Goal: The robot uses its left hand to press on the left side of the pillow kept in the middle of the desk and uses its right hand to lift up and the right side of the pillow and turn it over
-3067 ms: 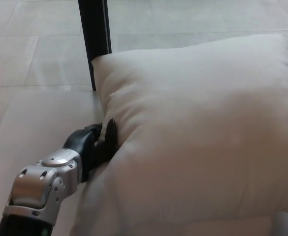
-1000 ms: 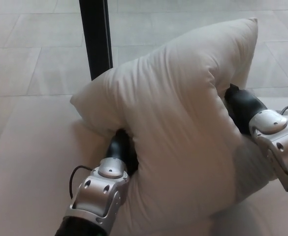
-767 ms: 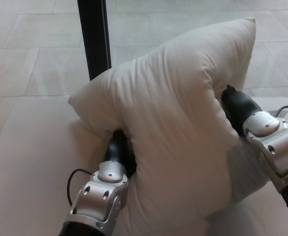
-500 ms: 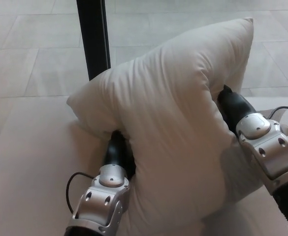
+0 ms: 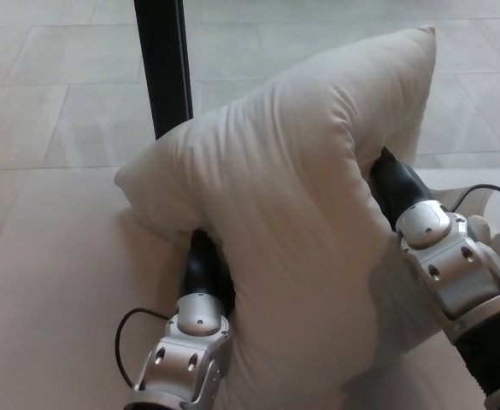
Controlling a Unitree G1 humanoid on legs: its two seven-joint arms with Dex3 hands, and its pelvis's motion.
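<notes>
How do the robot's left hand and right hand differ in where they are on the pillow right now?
The left hand is low, buried under the pillow at its left side near the desk; the right hand is higher, pushed into the raised right side. The left arm comes in from the bottom edge; the right comes from the lower right. Both hands are black with silver wrists, and the pillow hides the fingers of both.

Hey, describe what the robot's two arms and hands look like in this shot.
Both wrists are chunky silver metal housings with round caps and small dark screw holes. Beyond them, the left robot hand and right robot hand are glossy black. A thin black cable loops beside the left wrist; another arcs by the right wrist.
</notes>
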